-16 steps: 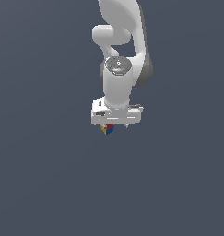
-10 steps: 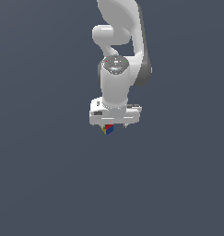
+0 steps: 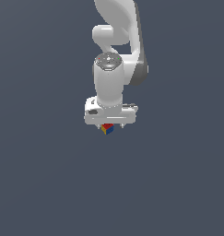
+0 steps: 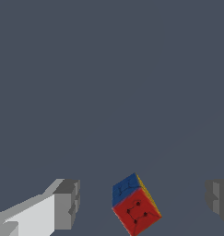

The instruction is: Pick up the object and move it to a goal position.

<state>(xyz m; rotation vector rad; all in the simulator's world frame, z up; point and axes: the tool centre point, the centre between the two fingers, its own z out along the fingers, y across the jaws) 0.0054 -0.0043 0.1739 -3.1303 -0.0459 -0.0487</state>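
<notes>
The cube [image 4: 135, 209] is sitting between the fingers [image 4: 66, 204], turned askew to them. The fingers are standing wide, touching nothing.

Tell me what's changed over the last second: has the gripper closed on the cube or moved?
The gripper moved but hasn't closed. The gripper hangs over the cube now, further left than before in the exterior view. In the wrist view the fingers stand apart on either side of the cube, touching neither face.
</notes>
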